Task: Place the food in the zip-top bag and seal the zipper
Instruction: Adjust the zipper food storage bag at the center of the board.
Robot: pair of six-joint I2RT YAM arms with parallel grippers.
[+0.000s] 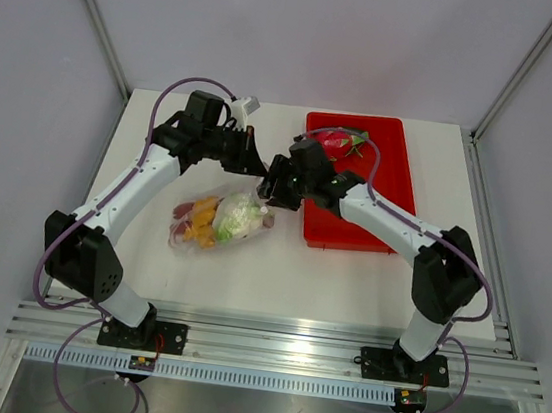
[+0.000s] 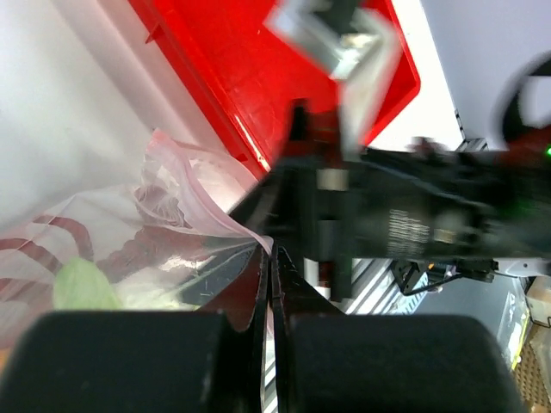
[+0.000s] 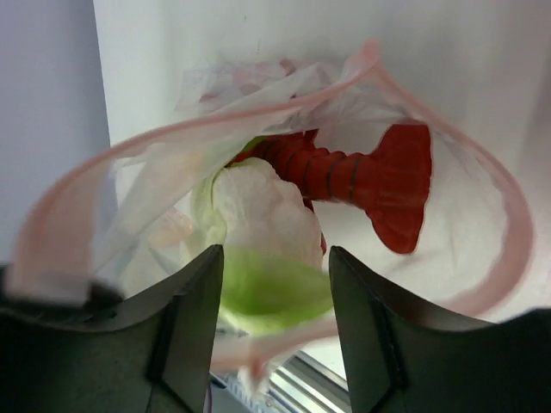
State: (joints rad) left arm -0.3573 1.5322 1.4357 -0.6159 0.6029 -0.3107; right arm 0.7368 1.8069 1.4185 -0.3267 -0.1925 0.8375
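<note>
The zip-top bag (image 1: 216,221) lies mid-table with food in it: orange pieces (image 1: 199,227) and a white-green lump (image 1: 240,216). My left gripper (image 1: 259,164) is shut on a thin fold of the bag's mouth edge (image 2: 245,231). My right gripper (image 1: 275,199) sits at the bag's mouth. In the right wrist view its jaws (image 3: 275,258) stand open inside the loop of the pink zipper (image 3: 60,215). A blurred green-and-white piece (image 3: 269,284) lies between them. A ribbed red piece (image 3: 370,176) rests deeper in the bag.
A red tray (image 1: 384,185) stands at the back right, holding a pink dragon fruit (image 1: 342,142). Its near-left corner is close beside both grippers. Metal rails (image 1: 278,353) run along the table's near edge.
</note>
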